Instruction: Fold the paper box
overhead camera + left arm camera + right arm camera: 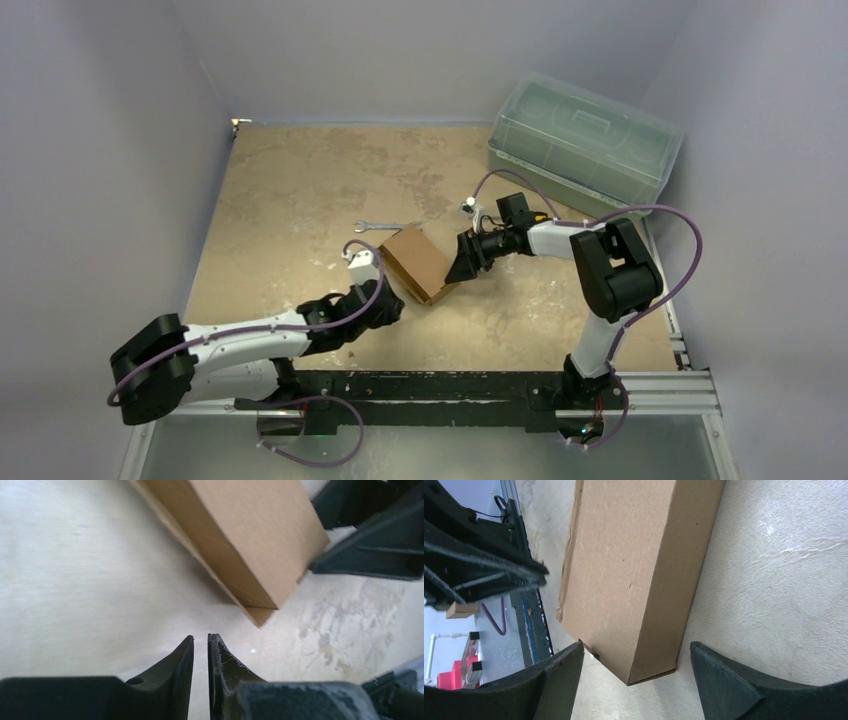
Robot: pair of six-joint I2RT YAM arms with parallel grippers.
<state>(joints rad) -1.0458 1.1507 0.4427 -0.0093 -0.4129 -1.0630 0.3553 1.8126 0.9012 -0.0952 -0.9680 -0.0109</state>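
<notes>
Left wrist view, bottom centre: left gripper (201, 639), fingers nearly closed with a thin slit between them, nothing held. The paper box (250, 535) sits in the upper centre of that frame, clear of the tips. It lies mid-table, folded into a flat brown block, with a flap edge showing along its lower side.

Right gripper (636, 647): fingers spread wide, straddling the box's near corner, not clamped.

Judgement: light and stiff across the panels, but easily crushed at the corners and likely to slide. Best taken across the narrow side walls.

A wrench (385, 226) lies just above the box. A green bin (585, 145) sits upper right.
</notes>
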